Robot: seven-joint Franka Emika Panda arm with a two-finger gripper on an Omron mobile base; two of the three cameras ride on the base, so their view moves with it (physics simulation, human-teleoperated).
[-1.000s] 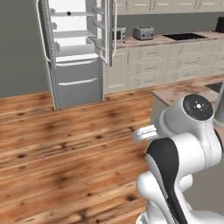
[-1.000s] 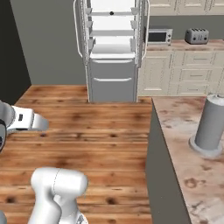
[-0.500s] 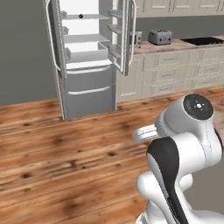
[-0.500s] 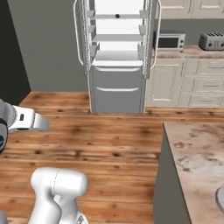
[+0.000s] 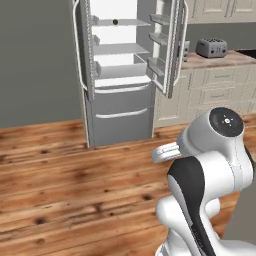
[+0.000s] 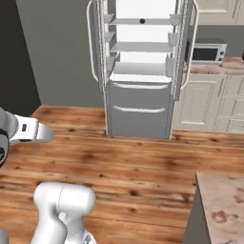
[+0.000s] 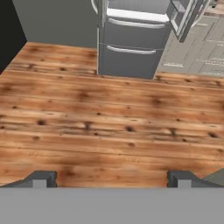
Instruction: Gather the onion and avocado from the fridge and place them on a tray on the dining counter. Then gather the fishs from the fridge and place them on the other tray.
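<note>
The grey fridge stands ahead with both upper doors swung open, and its pale shelves hold a small dark round thing, likely the avocado. Its two lower drawers are shut. The onion, the fish and both trays are out of view. A corner of the marbled dining counter shows at the lower right. My gripper hangs open over the wooden floor, well short of the fridge, with nothing between its fingertips.
Cream wall cabinets stand right of the fridge, carrying a toaster and a microwave. A dark grey wall runs to the left. Wide wooden floor lies between me and the fridge.
The whole picture has shifted: the base has moved, so the fridge now looks larger and more central. The dining counter has slid almost out of the right base view. The gripper stays open.
</note>
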